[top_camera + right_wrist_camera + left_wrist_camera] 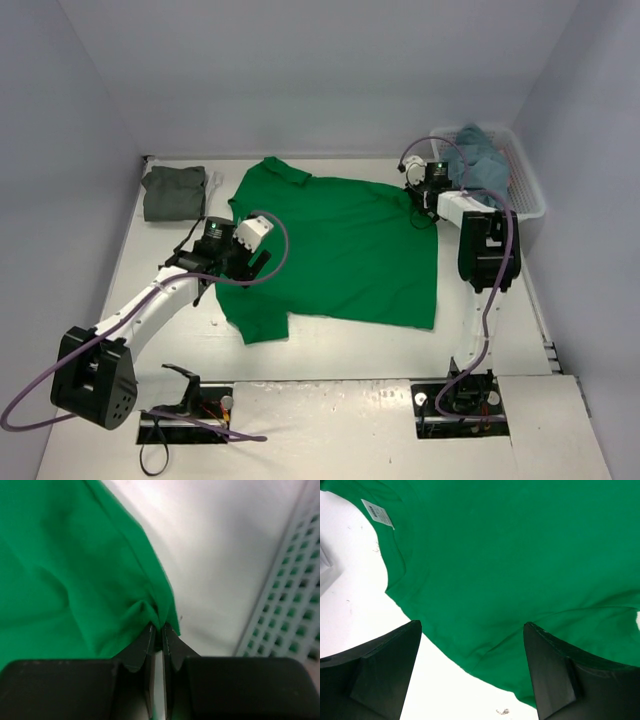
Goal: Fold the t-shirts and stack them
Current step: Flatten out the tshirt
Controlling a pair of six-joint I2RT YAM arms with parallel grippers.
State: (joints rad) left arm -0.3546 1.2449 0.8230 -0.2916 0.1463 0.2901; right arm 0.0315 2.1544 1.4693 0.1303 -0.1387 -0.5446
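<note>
black fingers (145,647) of the right gripper (159,629) pinch the edge of the green t-shirt (340,250), just beside the white basket (525,190). the left gripper (472,630) hangs wide open over the shirt's side far from the basket, holding nothing. it should grab that edge too, i think, so both sides lift evenly. only the top view shows the folded olive t-shirt (175,192), farthest from the basket, and a blue t-shirt (480,155) inside it.
</note>
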